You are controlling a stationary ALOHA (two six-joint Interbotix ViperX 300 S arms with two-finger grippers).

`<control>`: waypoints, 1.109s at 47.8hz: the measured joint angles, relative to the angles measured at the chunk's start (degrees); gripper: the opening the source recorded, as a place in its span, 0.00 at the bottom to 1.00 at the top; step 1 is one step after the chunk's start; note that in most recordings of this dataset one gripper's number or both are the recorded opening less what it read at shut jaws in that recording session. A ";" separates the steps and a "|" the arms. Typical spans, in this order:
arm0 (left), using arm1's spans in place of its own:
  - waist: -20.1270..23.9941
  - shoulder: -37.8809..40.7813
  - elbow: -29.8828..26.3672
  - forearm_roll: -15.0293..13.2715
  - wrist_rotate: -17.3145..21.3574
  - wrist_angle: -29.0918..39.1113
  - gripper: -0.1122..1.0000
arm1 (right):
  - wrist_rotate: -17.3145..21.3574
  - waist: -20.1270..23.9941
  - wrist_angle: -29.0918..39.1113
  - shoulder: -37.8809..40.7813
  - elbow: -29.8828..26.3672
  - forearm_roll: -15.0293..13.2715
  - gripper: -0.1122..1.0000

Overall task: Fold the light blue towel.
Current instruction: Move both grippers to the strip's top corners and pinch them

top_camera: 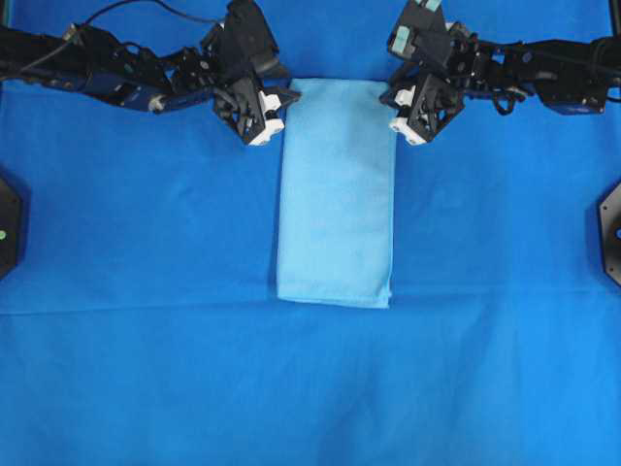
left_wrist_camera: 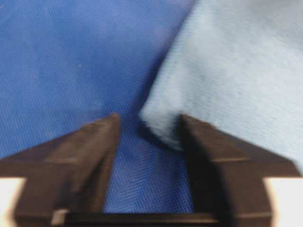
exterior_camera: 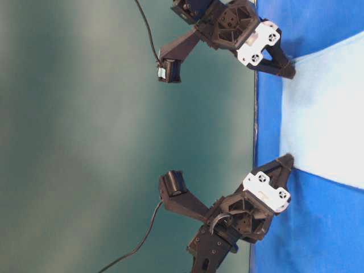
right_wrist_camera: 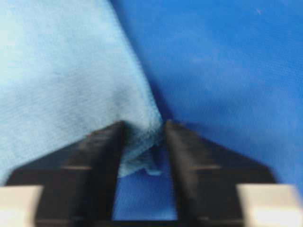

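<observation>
The light blue towel (top_camera: 337, 194) lies as a long narrow strip in the middle of the table, running from back to front. My left gripper (top_camera: 275, 109) stands at its back left corner. In the left wrist view (left_wrist_camera: 149, 124) the jaws are open around that corner of the towel (left_wrist_camera: 236, 61), which touches the right finger. My right gripper (top_camera: 406, 109) stands at the back right corner. In the right wrist view (right_wrist_camera: 144, 130) its jaws are open around the bunched corner of the towel (right_wrist_camera: 61, 71).
A large royal-blue sheet (top_camera: 146, 243) covers the whole table under the towel. Black mounts sit at the left edge (top_camera: 8, 223) and the right edge (top_camera: 611, 228). Both arms reach in from the back corners.
</observation>
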 measured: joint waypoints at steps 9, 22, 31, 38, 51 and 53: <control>-0.88 0.00 0.00 0.00 3.16 0.62 0.13 | 0.00 0.00 0.00 0.26 -0.18 -1.41 0.13; -0.88 -0.09 0.00 0.00 3.78 1.67 0.13 | 0.00 0.00 0.44 0.26 -0.18 -1.58 0.13; -0.97 -3.43 -0.18 0.00 6.15 4.92 0.13 | -0.18 0.00 2.90 -1.58 -0.44 -1.58 0.13; -0.97 -5.98 -0.18 0.00 6.77 5.80 0.13 | -0.18 0.00 3.96 -4.39 -0.79 -1.67 0.13; -0.97 -6.33 -0.09 0.00 6.94 6.24 0.13 | 0.62 0.09 4.22 -5.19 -0.88 -1.58 0.13; -0.97 -6.50 0.00 0.00 6.94 6.24 0.13 | 0.70 0.26 4.31 -5.54 -0.88 -1.58 0.13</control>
